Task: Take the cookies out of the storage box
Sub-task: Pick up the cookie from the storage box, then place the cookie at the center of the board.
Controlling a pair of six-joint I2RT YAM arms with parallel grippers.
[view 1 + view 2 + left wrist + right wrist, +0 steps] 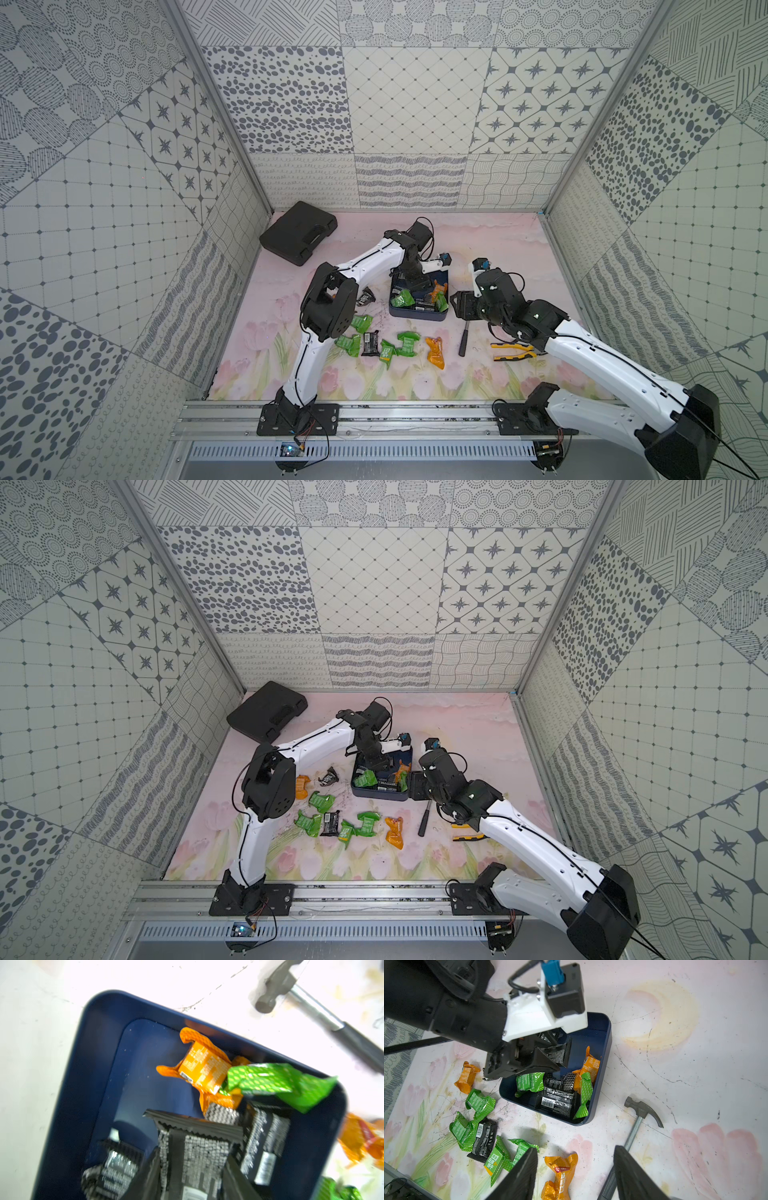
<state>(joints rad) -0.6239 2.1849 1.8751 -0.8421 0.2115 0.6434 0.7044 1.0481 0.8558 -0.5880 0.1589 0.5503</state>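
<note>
1. walls (411,104): pale panels on three sides, with grey patchwork prints of dots, stars, grids and waves.
2. metal posts (218,108) at the back corners.
3. tabletop (490,237): scuffed pink mat with painted tulips.
4. metal rail (415,415) along the front edge, vented strip (415,451) just beside it.
5. light is even and soft.

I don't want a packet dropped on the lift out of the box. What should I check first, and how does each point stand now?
1. Grip: left gripper shut on black packet: ok.
2. Single packet gripped: cannot tell.
3. Other arm: right gripper open, outside the box: ok.
4. Tool: hammer beside box, not in it: ok.
5. Job done: not ok; green packet and orange packet lie in box.
</note>
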